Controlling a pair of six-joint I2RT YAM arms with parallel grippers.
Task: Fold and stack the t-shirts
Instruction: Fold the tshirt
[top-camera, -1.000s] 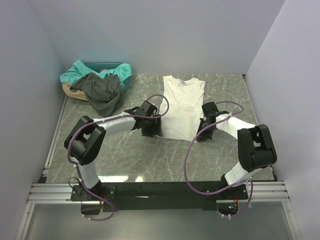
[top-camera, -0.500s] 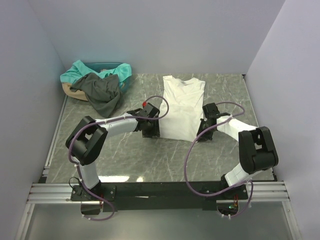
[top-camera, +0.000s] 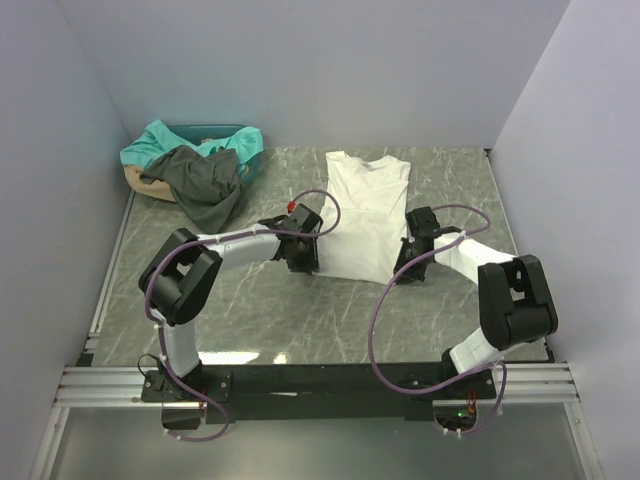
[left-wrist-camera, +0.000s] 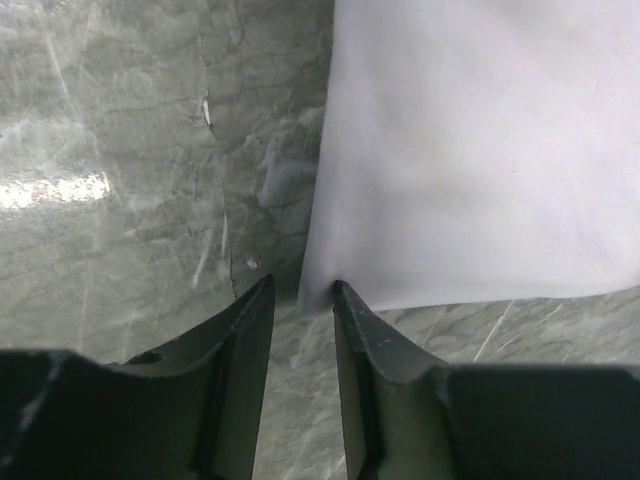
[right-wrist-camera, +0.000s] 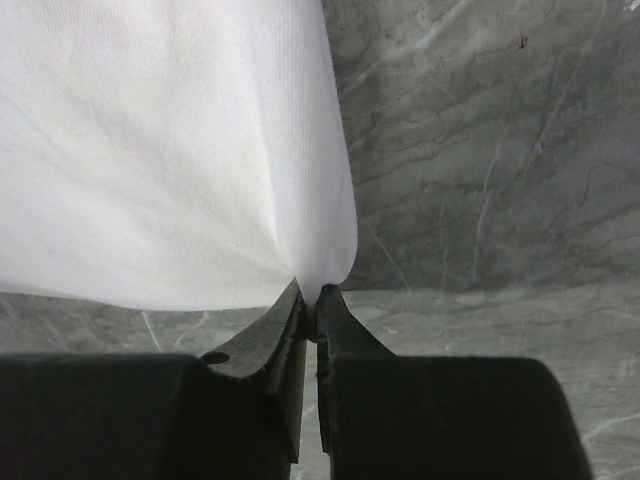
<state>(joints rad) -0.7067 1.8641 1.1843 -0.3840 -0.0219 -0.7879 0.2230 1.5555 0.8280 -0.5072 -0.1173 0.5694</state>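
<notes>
The white t-shirt (top-camera: 364, 215) lies folded lengthwise into a narrow strip on the marble table, collar at the far end. My left gripper (top-camera: 312, 260) is at its near left corner, jaws open, with the corner (left-wrist-camera: 318, 290) between the fingertips. My right gripper (top-camera: 405, 262) is shut on the near right corner (right-wrist-camera: 318, 270) of the white t-shirt. The dark grey t-shirt (top-camera: 203, 183) and the teal t-shirt (top-camera: 160, 140) lie crumpled in a basket at the far left.
The basket (top-camera: 135, 180) stands in the far left corner against the wall. Grey walls close in the left, back and right. A metal rail (top-camera: 300, 385) runs along the near edge, by the arm bases.
My left gripper is still at the shirt's near left corner. My right gripper has stayed still at the near right corner.
</notes>
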